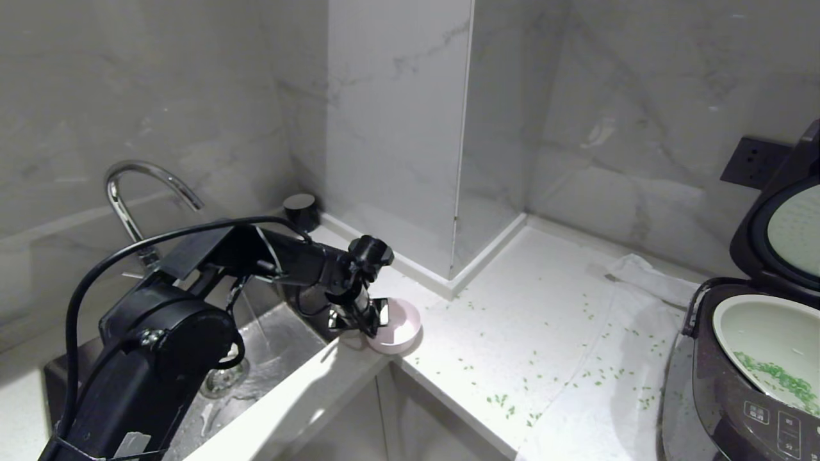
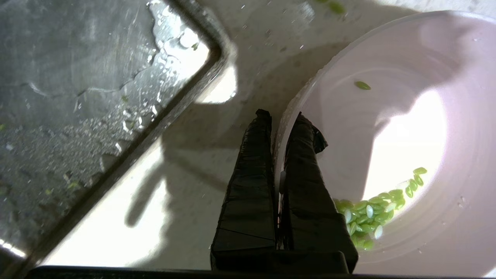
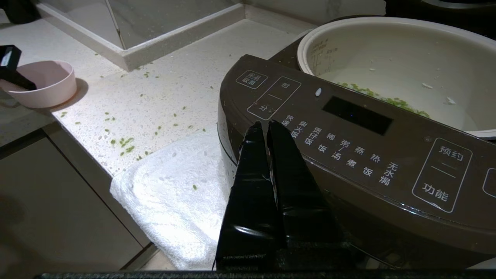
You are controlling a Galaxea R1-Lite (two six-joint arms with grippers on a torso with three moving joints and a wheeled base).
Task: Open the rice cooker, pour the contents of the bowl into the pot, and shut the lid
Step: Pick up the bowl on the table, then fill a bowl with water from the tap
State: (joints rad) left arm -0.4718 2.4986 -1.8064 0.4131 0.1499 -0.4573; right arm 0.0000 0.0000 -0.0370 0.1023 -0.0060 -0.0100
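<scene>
The left gripper [image 2: 279,118] is clamping the rim of the pink bowl [image 1: 400,325], one finger [image 2: 252,178] outside the wall and the other inside it. The bowl is sitting upright on the white desk [image 1: 512,333], just beside the corner of the steel sink [image 1: 282,358], where a curved faucet [image 1: 138,192] is rising behind the left arm. In the left wrist view a small heap of chopped green contents [image 2: 372,211] is lying against the bowl's inner wall near the inside finger, with one stray bit higher up.

Well apart from the bowl, at the right end of the desk, the dark brown rice cooker [image 1: 737,384] is standing with its lid [image 1: 778,218] raised upright. Its pale inner pot [image 1: 762,333] is holding a band of the same green bits. More green bits are lying scattered over the desk and on the white towel [image 3: 174,193] spread under the cooker's front.

The right gripper [image 3: 263,126] is hanging with its fingers pressed together on nothing, just in front of the cooker's button panel [image 3: 348,143].
</scene>
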